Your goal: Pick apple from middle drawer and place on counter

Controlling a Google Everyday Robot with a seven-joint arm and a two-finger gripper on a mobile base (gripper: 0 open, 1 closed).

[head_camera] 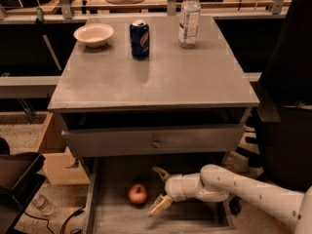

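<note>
Dim workshop surroundings are seen behind a grey wooden cabinet, with a black chair [287, 82] at the right and a cardboard box [54, 156] on the floor at the left. The counter [161, 77] is shown as a flat matte grey top. Three items are carried along its far edge: a pale bowl [93, 34] at the left, a blue soda can [140, 39] beside it, and a clear water bottle [189, 17] further right, all upright and apart from one another. A closed drawer front with a small round knob [156, 143] is located below the counter.

The middle drawer [90, 206] is pulled out beneath that front, and its wood-grain floor is exposed. The apple [138, 194] is found on this floor, left of centre, resting on its own.

The white arm [243, 191] is extended into the drawer from the lower right, held low and nearly horizontal, with its forearm angled leftward toward the apple. The claw [153, 190] is positioned inside the drawer, just to the right of the apple, with its opening directed at the fruit. Its two pale fingers [159, 204] are spread wide, one raised toward the drawer's back and one lowered toward its front. Nothing is gripped. The apple is seen just beside the fingertips, and no contact with either finger is observed.
</note>
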